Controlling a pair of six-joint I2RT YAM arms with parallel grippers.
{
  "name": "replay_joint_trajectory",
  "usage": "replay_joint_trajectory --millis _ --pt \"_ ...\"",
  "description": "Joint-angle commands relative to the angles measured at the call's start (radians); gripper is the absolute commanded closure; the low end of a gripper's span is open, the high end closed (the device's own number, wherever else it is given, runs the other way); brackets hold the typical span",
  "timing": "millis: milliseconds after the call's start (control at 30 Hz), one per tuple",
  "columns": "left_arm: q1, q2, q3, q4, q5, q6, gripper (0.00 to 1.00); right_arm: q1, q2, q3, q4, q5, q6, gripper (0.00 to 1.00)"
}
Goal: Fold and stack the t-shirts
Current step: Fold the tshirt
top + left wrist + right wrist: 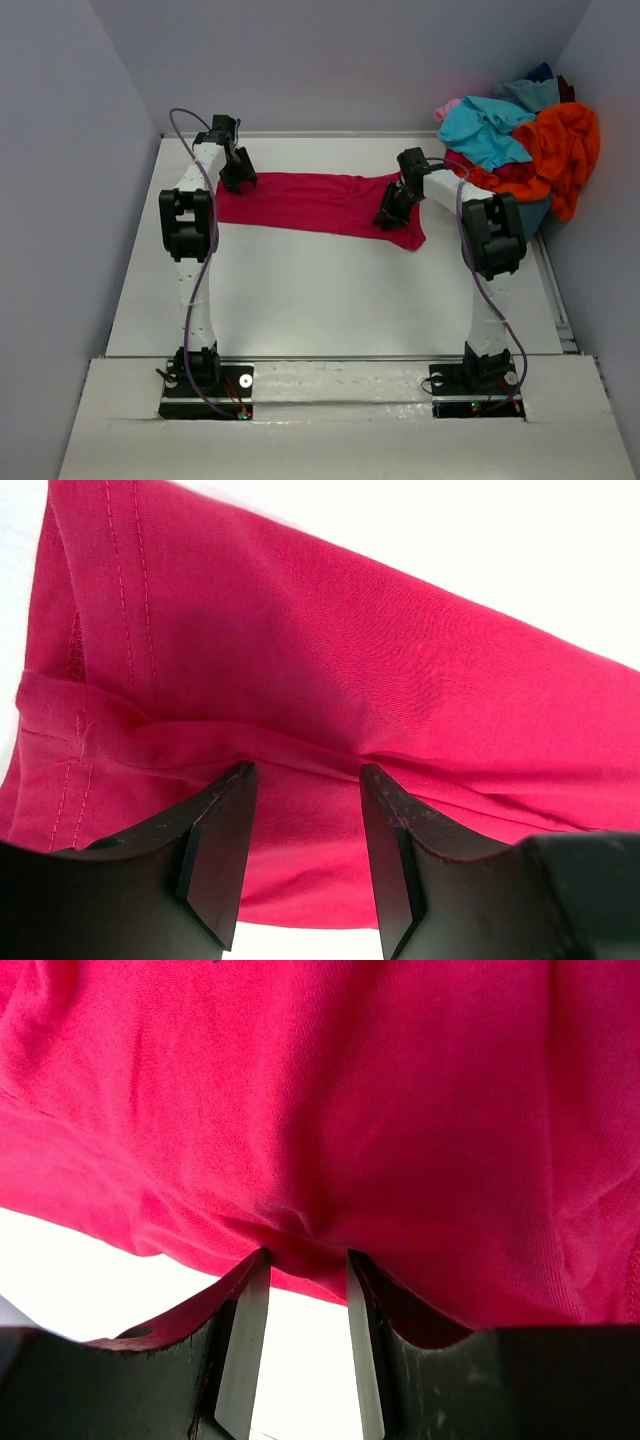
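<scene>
A crimson-magenta t-shirt (310, 200) lies as a long flat band across the far part of the white table (330, 300). My left gripper (238, 180) is at its left end. In the left wrist view the left gripper (305, 772) is open, jaws apart just above the cloth (350, 640) near a stitched hem. My right gripper (392, 212) is at the shirt's right part. In the right wrist view the right gripper (307, 1255) is open, its tips touching the near edge of the cloth (350, 1090), which puckers slightly between them.
A heap of other t-shirts sits at the back right corner: turquoise (485, 130), orange (565, 145), pink (450, 107), dark blue (540, 72). Grey walls close in the table at left, back and right. The arm bases stand at the near edge.
</scene>
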Motion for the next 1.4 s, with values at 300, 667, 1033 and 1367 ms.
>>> replay_joint_trajectory --millis 300,667,1033,1367 --pt "0.031 0.052 0.027 -0.035 -0.030 -0.001 0.43 0.008 -0.023 -0.061 -0.056 0.048 -0.067 0.57" --pt "0.101 0.062 0.046 -0.044 -0.025 0.009 0.43 0.008 -0.064 -0.101 -0.088 0.097 -0.077 0.57" --pt "0.133 0.072 0.043 -0.060 -0.010 0.019 0.43 -0.014 -0.063 -0.078 -0.127 0.148 -0.074 0.55" --pt "0.115 -0.037 -0.152 -0.023 -0.064 -0.001 0.44 -0.014 -0.015 0.091 -0.168 0.128 -0.061 0.55"
